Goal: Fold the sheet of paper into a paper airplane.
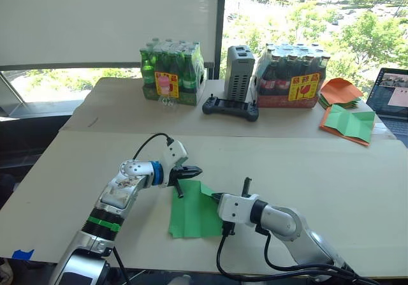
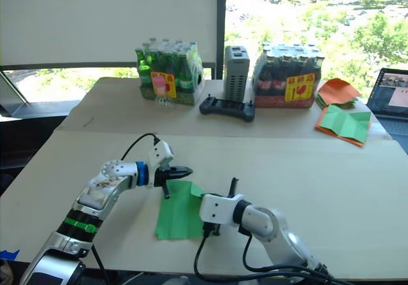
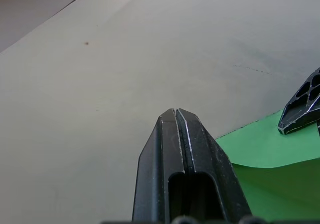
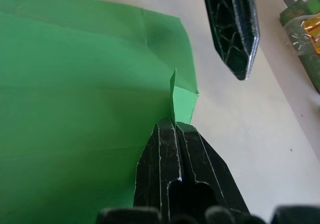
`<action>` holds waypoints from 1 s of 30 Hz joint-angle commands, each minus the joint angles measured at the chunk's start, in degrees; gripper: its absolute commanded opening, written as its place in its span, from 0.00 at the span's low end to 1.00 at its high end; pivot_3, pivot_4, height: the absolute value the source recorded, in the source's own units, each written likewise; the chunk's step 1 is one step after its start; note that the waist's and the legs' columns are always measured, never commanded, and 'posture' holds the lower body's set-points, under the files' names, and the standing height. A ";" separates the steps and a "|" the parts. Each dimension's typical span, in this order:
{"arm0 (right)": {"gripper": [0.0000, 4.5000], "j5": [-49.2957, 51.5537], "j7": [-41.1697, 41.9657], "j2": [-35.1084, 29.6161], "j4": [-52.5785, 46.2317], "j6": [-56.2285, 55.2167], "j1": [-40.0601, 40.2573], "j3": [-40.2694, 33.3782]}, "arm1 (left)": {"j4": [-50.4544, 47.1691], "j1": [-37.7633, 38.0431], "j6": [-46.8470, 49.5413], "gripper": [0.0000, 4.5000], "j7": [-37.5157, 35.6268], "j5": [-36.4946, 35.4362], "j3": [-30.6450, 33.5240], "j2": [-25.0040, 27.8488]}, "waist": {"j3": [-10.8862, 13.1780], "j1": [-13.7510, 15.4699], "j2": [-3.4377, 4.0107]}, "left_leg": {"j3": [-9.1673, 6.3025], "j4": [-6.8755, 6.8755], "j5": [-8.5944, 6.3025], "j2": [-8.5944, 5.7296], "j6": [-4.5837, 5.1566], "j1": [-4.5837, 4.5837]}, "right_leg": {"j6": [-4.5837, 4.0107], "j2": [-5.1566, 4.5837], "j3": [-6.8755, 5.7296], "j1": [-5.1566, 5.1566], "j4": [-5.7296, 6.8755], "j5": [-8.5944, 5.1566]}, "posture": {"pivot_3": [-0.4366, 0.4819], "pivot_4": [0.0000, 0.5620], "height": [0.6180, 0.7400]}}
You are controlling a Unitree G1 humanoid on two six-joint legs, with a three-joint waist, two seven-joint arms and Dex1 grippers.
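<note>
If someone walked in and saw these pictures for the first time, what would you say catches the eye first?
The bright green sheet of paper near the table's front edge stands out, with both arms meeting over it. The right gripper is shut on the sheet's far corner, while the left gripper is shut just beyond its far edge. Behind them, two shrink-wrapped packs of bottles stand by the window, with orange and green papers at far right.

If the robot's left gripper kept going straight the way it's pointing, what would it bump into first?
Probably nothing soon. The left gripper, fingers shut, points over the far edge of the green sheet of paper toward bare table. The right gripper sits nearer, likely beside that line, though depth is unclear.
</note>
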 commanded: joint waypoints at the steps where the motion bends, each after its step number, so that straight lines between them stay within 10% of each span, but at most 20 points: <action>1: 0.01 -0.67 0.86 0.93 -0.64 -1.88 -1.36 0.10 | -2.50 -0.25 -0.74 0.00 -1.38 -0.31 -0.45 0.33 | 0.00 -0.05 0.00 | 0.00 0.00 0.00 0.00 -0.01 0.00 | 0.00 0.00 0.00 0.00 0.01 0.00 | 0.48 0.27 0.47; 30: 0.01 -1.48 3.54 2.72 0.70 -1.26 -2.02 -1.03 | 4.02 2.69 -7.92 0.00 -3.02 10.89 -9.66 2.18 | -0.02 0.17 -0.02 | 0.00 0.04 0.00 -0.01 0.00 0.06 | 0.00 0.00 0.00 0.06 0.04 0.00 | 0.48 0.27 0.47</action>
